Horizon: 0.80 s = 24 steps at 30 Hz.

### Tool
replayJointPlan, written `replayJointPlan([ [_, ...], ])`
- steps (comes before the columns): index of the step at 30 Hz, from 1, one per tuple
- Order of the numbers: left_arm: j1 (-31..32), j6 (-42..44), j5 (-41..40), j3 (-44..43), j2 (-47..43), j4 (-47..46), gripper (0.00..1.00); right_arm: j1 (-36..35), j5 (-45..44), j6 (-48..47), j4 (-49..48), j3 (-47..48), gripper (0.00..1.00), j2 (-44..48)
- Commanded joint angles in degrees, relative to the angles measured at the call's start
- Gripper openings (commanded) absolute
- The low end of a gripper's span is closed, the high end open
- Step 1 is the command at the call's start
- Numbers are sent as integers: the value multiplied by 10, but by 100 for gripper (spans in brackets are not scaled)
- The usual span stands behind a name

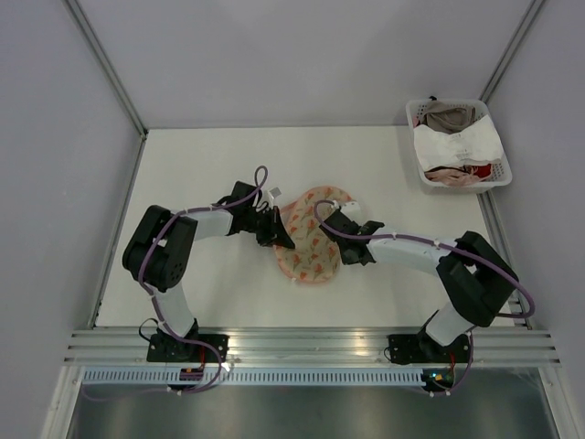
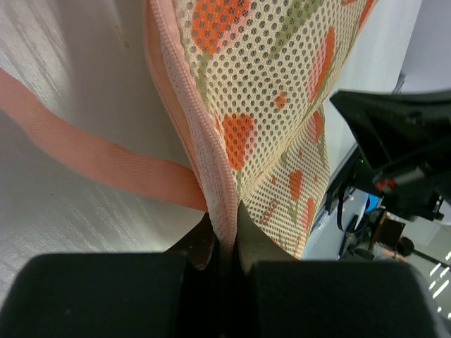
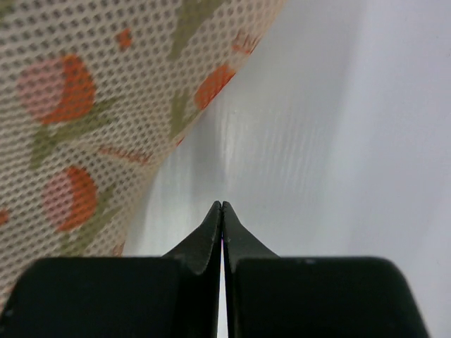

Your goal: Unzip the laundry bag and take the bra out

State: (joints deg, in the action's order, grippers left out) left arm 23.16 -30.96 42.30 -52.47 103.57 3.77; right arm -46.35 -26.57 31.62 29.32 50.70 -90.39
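The laundry bag (image 1: 315, 240) lies on the table's middle, a cream mesh pouch with orange and green print. My left gripper (image 1: 283, 238) is at its left edge, shut on the pink zip edging (image 2: 211, 176). In the left wrist view the gripper (image 2: 225, 227) pinches that edging, and the bag (image 2: 275, 77) rises above it. My right gripper (image 1: 355, 258) is at the bag's right side. In the right wrist view it (image 3: 223, 205) is shut with nothing seen between the tips, over bare table beside the bag (image 3: 77, 105). The black bra is hidden.
A white slatted basket (image 1: 502, 171) holding white, beige and pink garments stands at the back right. A pink strap (image 2: 99, 162) of the bag lies on the table. Grey walls bound the table on three sides. The right arm (image 2: 402, 141) is close to the right of the bag.
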Motion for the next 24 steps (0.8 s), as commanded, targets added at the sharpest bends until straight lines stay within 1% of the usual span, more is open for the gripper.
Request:
replayJointPlan([
  [1, -3, 49, 53, -19, 8, 19, 2, 18, 11, -21, -13, 7, 1, -12],
  [2, -3, 44, 46, -15, 5, 17, 2, 17, 40, -37, -26, 3, 1, -2],
  [3, -3, 37, 38, -11, 1, 13, 2, 17, 71, -45, -58, -16, 1, 32],
  [4, -3, 22, 30, -9, -2, 6, 2, 16, 129, -50, -70, -24, 1, 51],
  [5, -4, 13, 7, -6, -6, 5, 2, 15, 149, -53, -77, -32, 0, 72],
  [6, -3, 0, -1, 2, -15, -2, 2, 9, 168, -54, -82, -44, 0, 119],
  [7, -3, -24, -5, 7, -21, -10, 2, 4, 178, -53, -82, -48, 0, 142],
  [8, -3, -40, -13, 21, -27, -32, 2, -15, 191, -52, -79, -54, 3, 185],
  [9, -2, -59, -18, 32, -42, -51, 2, -26, 196, -45, -76, -56, 8, 204],
  [10, -1, -95, -21, 42, -52, -67, 2, -37, 203, -43, -74, -58, 26, 221],
  [11, 0, -113, -34, 60, -61, -95, 2, -64, 216, -38, -74, -59, 33, 245],
  [12, 4, -131, -48, 70, -73, -105, 2, -76, 215, -26, -73, -60, 39, 253],
  [13, 7, -168, -58, 77, -92, -118, 2, -87, 213, -20, -73, -62, 47, 260],
  [14, 10, -188, -79, 93, -103, -135, 2, -98, 212, -14, -78, -65, 49, 265],
  [15, 12, -211, -91, 103, -114, -149, 2, -113, 205, -9, -90, -73, 50, 271],
  [16, 14, -258, -101, 112, -136, -162, 2, -118, 202, 3, -95, -77, 52, 272],
  [18, 29, -318, -143, 134, -156, -180, 2, -131, 184, 14, -110, -86, 53, 272],
  [19, 35, -335, -177, 138, -176, -181, 2, -135, 182, 25, -118, -89, 54, 272],
  [20, 50, -349, -195, 145, -184, -182, 2, -145, 175, 31, -127, -89, 55, 266],
  [22, 73, -385, -240, 147, -195, -180, 2, -162, 139, 43, -133, -87, 59, 257],
  [24, 88, -409, -256, 143, -198, -177, 2, -187, 98, 49, -135, -78, 63, 237],
])
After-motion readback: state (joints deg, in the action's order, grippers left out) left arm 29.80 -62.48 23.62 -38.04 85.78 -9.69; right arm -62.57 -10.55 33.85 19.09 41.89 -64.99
